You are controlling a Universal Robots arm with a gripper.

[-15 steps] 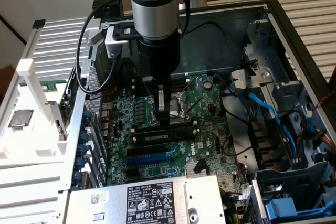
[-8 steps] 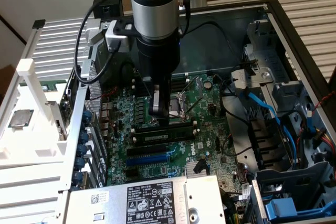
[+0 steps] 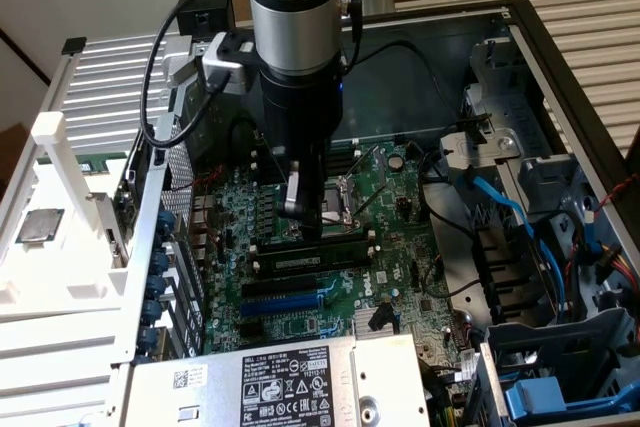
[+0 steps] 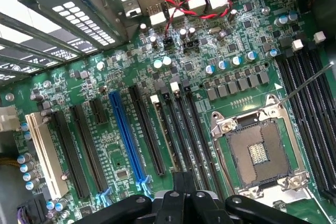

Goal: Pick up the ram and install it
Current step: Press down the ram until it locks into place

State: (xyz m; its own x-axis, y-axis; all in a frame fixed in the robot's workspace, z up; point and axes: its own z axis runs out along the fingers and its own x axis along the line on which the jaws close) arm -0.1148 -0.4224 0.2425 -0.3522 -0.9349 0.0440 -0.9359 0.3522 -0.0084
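Observation:
The ram [image 3: 305, 260], a long dark stick with pale sticker labels, stands in a memory slot on the green motherboard [image 3: 385, 277] in the open computer case. My gripper [image 3: 305, 227] hangs straight down just behind and above the ram, next to the empty processor socket [image 3: 350, 197]. In the wrist view my gripper [image 4: 184, 181] is shut, its fingers [image 4: 178, 182] close together with nothing between them, over the row of black memory slots [image 4: 197, 129]. One slot there has a thin brownish edge [image 4: 167, 135] in it; I cannot tell whether that is the ram.
A blue expansion slot [image 3: 285, 302] and black slots lie in front of the ram. The power supply [image 3: 270, 387] sits at the case front, and drive cages with blue cables [image 3: 520, 217] are on the exterior view's right. A white tray [image 3: 60, 277] holds a square processor chip [image 3: 40, 225].

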